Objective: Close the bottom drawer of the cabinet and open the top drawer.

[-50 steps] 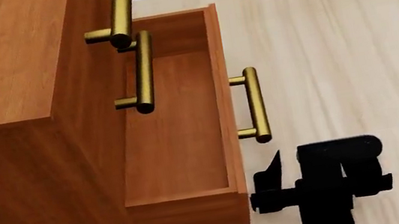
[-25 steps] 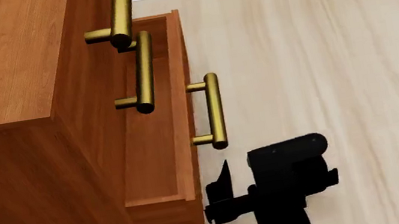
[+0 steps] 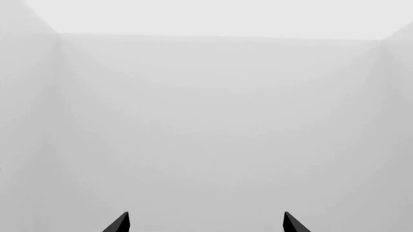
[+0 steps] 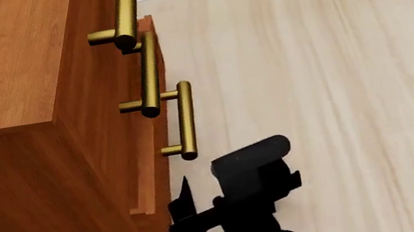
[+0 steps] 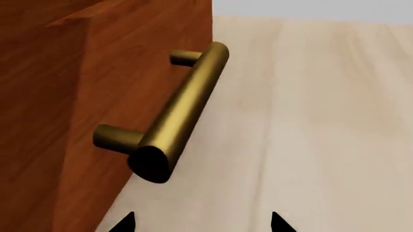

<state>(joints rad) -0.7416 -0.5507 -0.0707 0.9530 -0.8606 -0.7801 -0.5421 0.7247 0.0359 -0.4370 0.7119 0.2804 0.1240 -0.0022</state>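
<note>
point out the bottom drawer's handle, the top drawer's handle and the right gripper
bottom drawer handle (image 4: 185,119): head view, middle of the brass bar
top drawer handle (image 4: 125,10): head view, on the brass bar, cut off by the picture's top edge
right gripper (image 4: 179,212): head view, between the black fingertips

Right hand (image 4: 180,215) low, fingers apart; left hand (image 3: 205,223) likewise parted.

No writing, labels or numbers can be read — none anywhere.

The cabinet (image 4: 14,123) stands on the floor (image 4: 334,69) at your left. Its bottom drawer (image 4: 154,175) juts slightly out to the right, beneath the two handles above. Your right gripper (image 4: 180,218) sits just beside the drawer's near corner.
</note>
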